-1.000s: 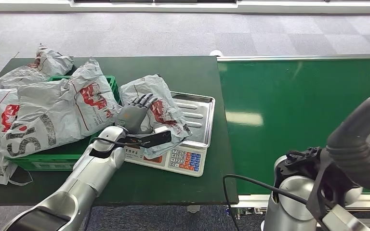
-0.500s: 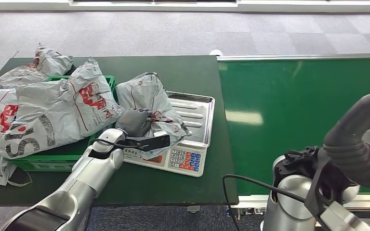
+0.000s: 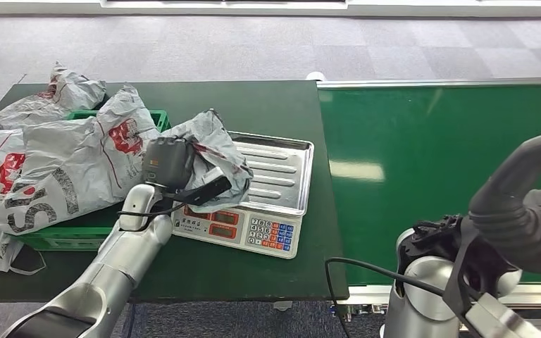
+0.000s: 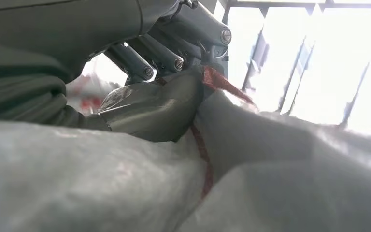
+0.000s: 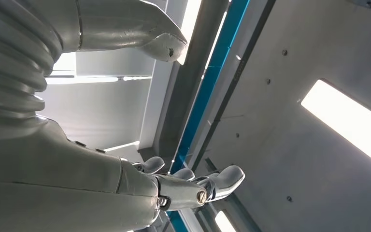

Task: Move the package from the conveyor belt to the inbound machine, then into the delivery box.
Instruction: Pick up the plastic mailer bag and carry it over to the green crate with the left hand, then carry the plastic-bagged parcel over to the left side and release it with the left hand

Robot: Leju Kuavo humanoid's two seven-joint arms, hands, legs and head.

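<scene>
We see the left hand [image 3: 167,161] gripping the grey package [image 3: 215,150] over the scale's tray [image 3: 285,176]; right hand [image 5: 174,186] empty, fingers apart.

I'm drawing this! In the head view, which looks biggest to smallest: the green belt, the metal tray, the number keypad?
1. Green conveyor belt
2. Metal tray, partly covered by the package that the left hand holds
3. Keypad
</scene>
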